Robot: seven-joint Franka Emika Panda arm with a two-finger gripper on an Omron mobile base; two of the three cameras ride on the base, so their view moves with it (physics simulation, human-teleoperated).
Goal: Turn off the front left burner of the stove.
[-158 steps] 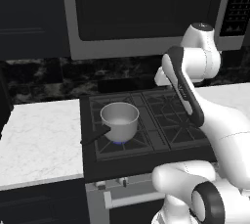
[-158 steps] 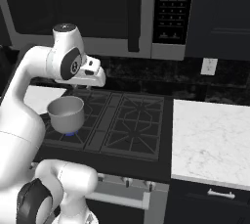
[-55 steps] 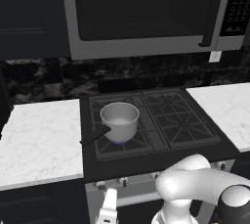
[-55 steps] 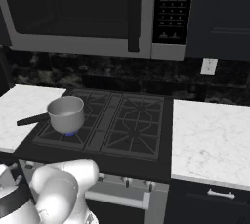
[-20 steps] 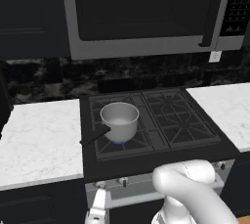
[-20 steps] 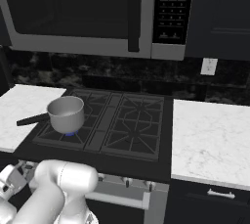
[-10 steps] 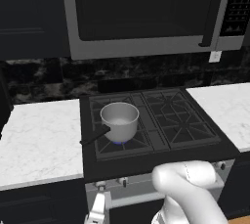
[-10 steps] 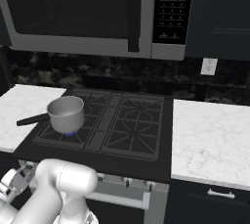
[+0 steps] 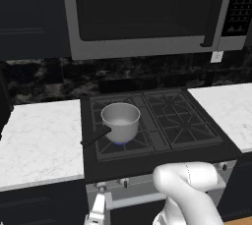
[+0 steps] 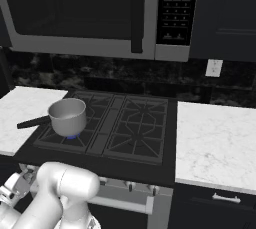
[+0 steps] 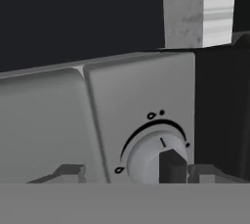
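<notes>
This is a home kitchen, rendered rather than filmed. A black gas stove [image 9: 162,126] with two wide grates sits between white marble bench tops [image 9: 37,140], its steel front panel carrying small silver knobs [image 11: 154,157]. A steel saucepan [image 9: 119,121] stands on the front left burner [image 9: 120,143] over a blue flame. A large steel-framed microwave [image 9: 147,13] hangs above, flanked by dark cabinets [image 10: 225,13], with a black speckled stone backsplash [image 9: 123,74] and a wall socket [image 10: 214,67].

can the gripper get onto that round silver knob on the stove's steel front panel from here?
Probably yes. In the hand view the round silver knob sits right ahead of the gripper, the open fingertips to either side of it, nothing between.
</notes>
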